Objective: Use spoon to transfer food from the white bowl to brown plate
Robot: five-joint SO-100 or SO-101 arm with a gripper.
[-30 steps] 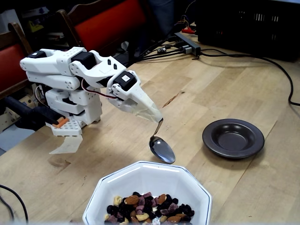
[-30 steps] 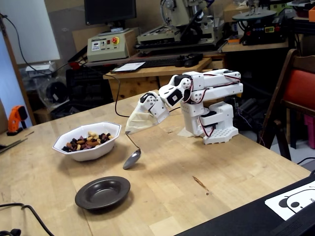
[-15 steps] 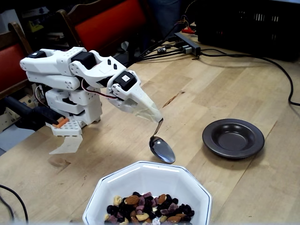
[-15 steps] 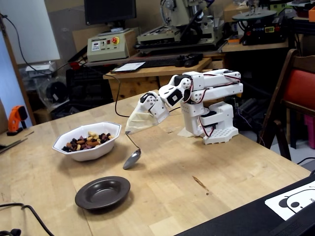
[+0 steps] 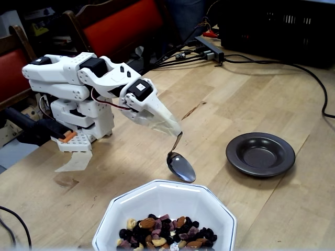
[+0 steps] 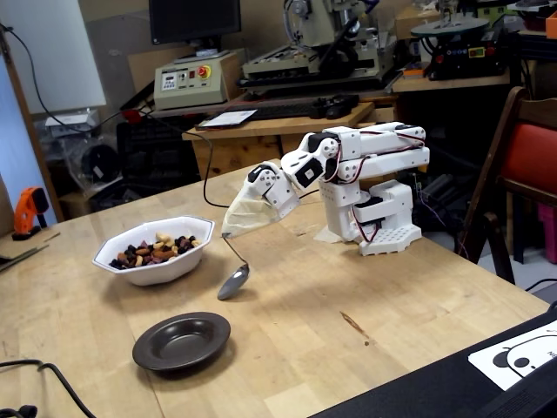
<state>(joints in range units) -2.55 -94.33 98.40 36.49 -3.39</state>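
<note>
Gripper: your gripper (image 5: 175, 132) (image 6: 228, 233) is clamped on the taped handle end of the spoon (image 5: 180, 166) (image 6: 233, 280); tape hides the jaws' tips
Spoon: hangs downward; its oval bowl looks empty and sits between the two dishes, low over the table (image 5: 251, 83); you cannot tell whether it touches the wood
White bowl: the white bowl (image 5: 157, 196) (image 6: 170, 261) holds the food (image 5: 165, 230) (image 6: 152, 251), heaped in its centre
Brown plate: the brown plate (image 5: 260, 153) (image 6: 181, 340) stands apart from the bowl; bare inside
</note>
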